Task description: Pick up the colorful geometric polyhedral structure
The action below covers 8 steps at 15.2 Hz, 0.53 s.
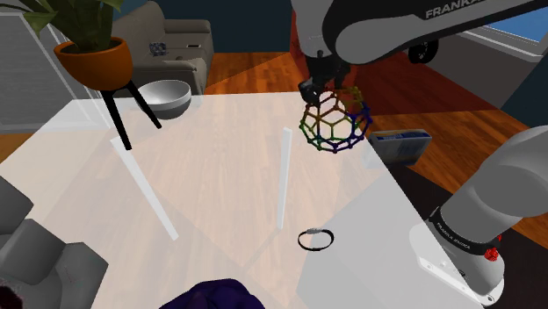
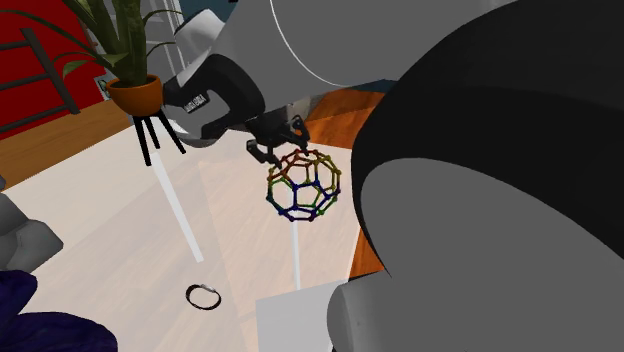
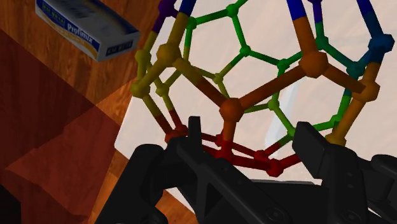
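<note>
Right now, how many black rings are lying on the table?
1. The black ring lies flat on the pale table, nearer the shoulder camera than the gripped polyhedral structure. The arm may hide others.

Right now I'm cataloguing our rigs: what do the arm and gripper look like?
The arm has rounded pale grey shells with dark joints and white FRANKA lettering; small red fittings sit near its base. The gripper is all black, with two blocky fingers.

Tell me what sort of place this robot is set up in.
Most likely a living room in a house: a grey armchair stands beyond the pale table, a potted plant in an orange pot sits on a dark stand, and the floor looks like wood.
</note>
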### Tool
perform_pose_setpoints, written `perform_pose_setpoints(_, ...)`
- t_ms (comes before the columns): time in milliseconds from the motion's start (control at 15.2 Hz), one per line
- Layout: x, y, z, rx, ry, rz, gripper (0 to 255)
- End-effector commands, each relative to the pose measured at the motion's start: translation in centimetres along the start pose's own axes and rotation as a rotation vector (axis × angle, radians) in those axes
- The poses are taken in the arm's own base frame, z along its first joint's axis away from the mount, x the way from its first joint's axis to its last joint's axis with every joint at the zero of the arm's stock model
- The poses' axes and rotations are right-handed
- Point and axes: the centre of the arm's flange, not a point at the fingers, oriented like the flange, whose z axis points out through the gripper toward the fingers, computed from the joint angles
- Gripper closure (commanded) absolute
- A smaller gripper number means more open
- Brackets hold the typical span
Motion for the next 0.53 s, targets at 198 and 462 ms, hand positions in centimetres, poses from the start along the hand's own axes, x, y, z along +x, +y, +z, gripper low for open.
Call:
perform_pose_setpoints(198,0.4,1.2,-2.4,0.000,0.001,0.000,255)
perform_pose_setpoints(462,0.7,2.1,-4.2,0.000,0.001,0.000,255)
